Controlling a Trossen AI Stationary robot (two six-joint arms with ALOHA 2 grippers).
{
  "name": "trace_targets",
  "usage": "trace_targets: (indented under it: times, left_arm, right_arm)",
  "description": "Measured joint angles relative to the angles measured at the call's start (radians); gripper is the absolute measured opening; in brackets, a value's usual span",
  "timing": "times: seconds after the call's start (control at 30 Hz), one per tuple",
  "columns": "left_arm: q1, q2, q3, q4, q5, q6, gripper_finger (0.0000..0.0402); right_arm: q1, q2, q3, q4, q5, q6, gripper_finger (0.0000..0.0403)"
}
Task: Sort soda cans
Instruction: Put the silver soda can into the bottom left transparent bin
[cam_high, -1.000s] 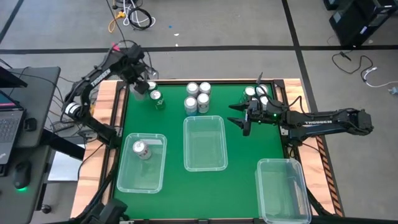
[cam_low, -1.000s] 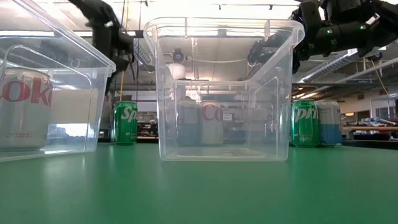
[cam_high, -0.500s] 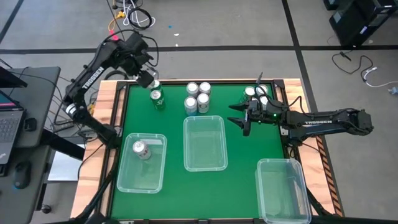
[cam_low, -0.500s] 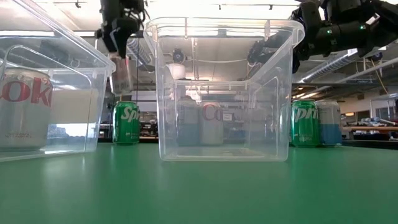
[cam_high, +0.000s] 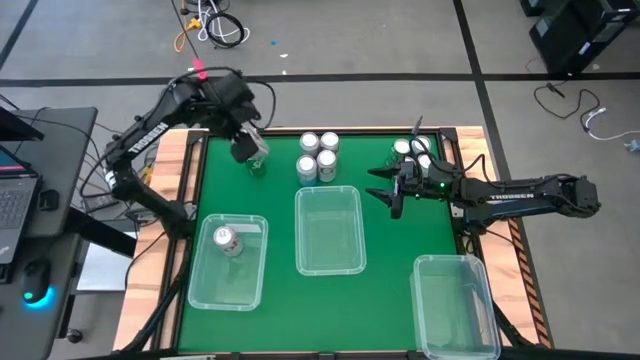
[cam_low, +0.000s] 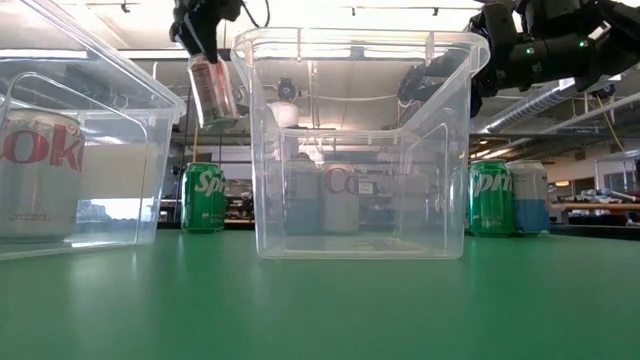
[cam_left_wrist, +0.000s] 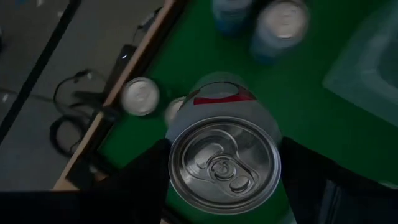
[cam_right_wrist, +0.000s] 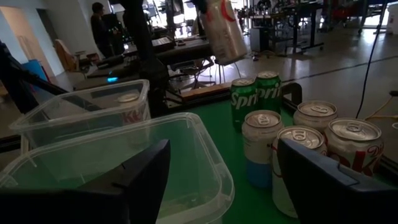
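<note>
My left gripper (cam_high: 248, 143) hangs over the table's far left corner, shut on a silver-white soda can (cam_low: 213, 90) with red lettering, its shiny top (cam_left_wrist: 224, 165) facing the wrist camera. Under it a green can (cam_low: 203, 197) stands on the mat. A group of blue and silver cans (cam_high: 318, 157) stands at the far middle, and more cans (cam_high: 412, 150) stand at the far right. One silver can (cam_high: 228, 240) lies in the left clear bin (cam_high: 205, 290). My right gripper (cam_high: 385, 190) hovers open, level, beside the middle bin's (cam_high: 345, 265) far right corner. My left gripper pinches the silver-white can's side wall (cam_left_wrist: 180, 127) just under its top rim, one finger (cam_left_wrist: 140, 183) on each side. The fingers come from above, slanting down. The can hangs below them, lifted clear of the table and tilted.
A third clear bin (cam_high: 480, 335) sits at the near right corner. The table has a raised wooden rim (cam_high: 190, 160). Open green mat lies between the bins and along the near edge. A laptop and mouse sit on a desk left of the table.
My left gripper has risen from the far left group of cans and swung toward the table's right, carrying the silver-white can. The can has come up clear of the mat and tipped from upright to tilted. The green can stays standing.
</note>
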Motion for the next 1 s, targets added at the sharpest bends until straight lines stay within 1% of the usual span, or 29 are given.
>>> trace_targets:
  times: [0.2,0.37,0.5,0.77,0.87,1.0]
  left_arm:
    - [-0.156,-0.001,0.000,0.001,0.085,-0.041,0.0251]
    - [-0.317,-0.002,0.000,0.001,0.095,-0.083,0.0251]
    - [-0.446,-0.002,0.000,0.000,0.100,-0.162,0.0251]
    - [-0.673,-0.002,0.001,0.001,0.147,-0.392,0.0251]
    - [-0.750,-0.002,0.001,0.001,0.185,-0.517,0.0251]
    - [-0.859,-0.002,0.001,0.001,0.207,-0.696,0.0251]
  right_arm:
    - [0.000,0.000,0.000,-0.006,0.000,0.000,0.0283]
    - [0.000,0.000,0.000,-0.006,0.000,0.000,0.0279]
    - [0.000,0.000,0.000,-0.006,0.000,0.000,0.0281]
    - [0.000,0.000,0.000,-0.006,0.000,0.000,0.0278]
    - [0.000,0.000,0.000,-0.009,0.000,0.000,0.0277]
    - [0.000,0.000,0.000,-0.032,0.000,0.001,0.0279]
